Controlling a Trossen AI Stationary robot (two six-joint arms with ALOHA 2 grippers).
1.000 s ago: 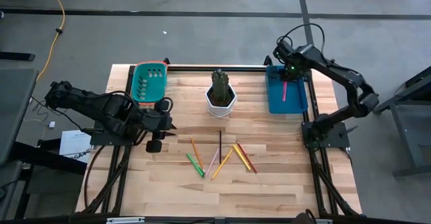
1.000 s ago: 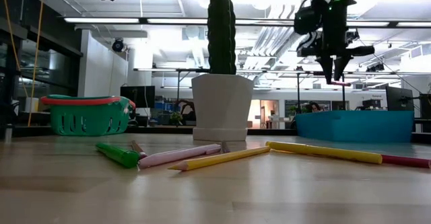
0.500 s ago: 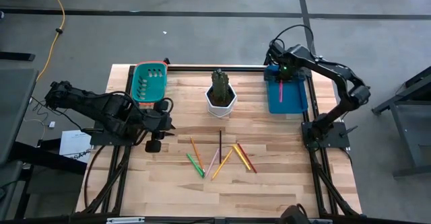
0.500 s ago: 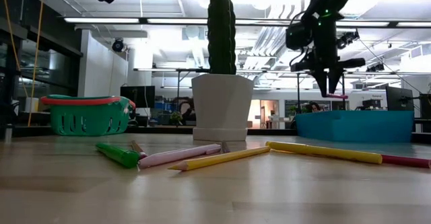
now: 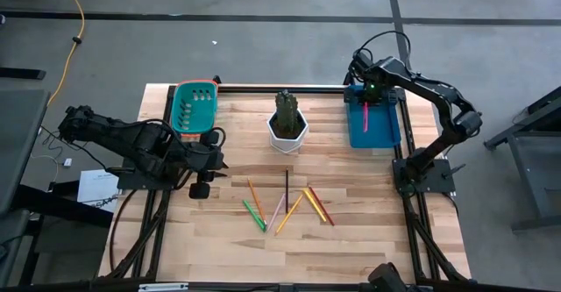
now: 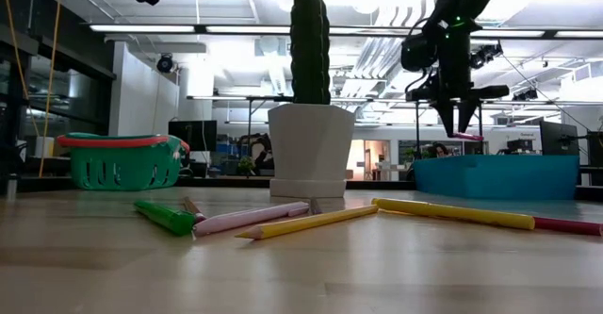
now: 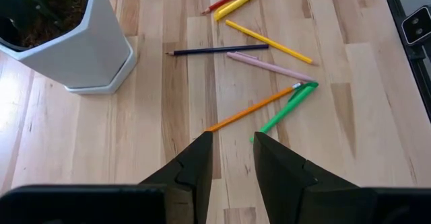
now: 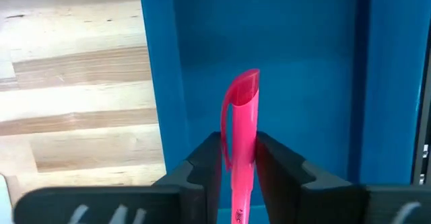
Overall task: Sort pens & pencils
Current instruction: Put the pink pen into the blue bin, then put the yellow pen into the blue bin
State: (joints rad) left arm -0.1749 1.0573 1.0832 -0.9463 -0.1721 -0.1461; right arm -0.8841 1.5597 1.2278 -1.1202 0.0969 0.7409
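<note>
The right gripper (image 8: 239, 158) hangs over the blue tray (image 5: 382, 134) at the far right of the table, with a pink pen (image 8: 241, 133) lying level between its fingers; whether they are pinching it or have just let go, I cannot tell. The risk lies there: if the pen drops from this height it may bounce, roll against the tray wall, or tip over the rim onto the table (image 5: 351, 239). If it sticks to one finger, it could be dragged out as the arm pulls away. The left gripper (image 7: 229, 158) waits high near the left edge, fingers slightly apart and empty, pointing at the remaining pens and pencils (image 5: 285, 206), which lie fanned in the middle, some touching, so picking one may nudge its neighbours.
</note>
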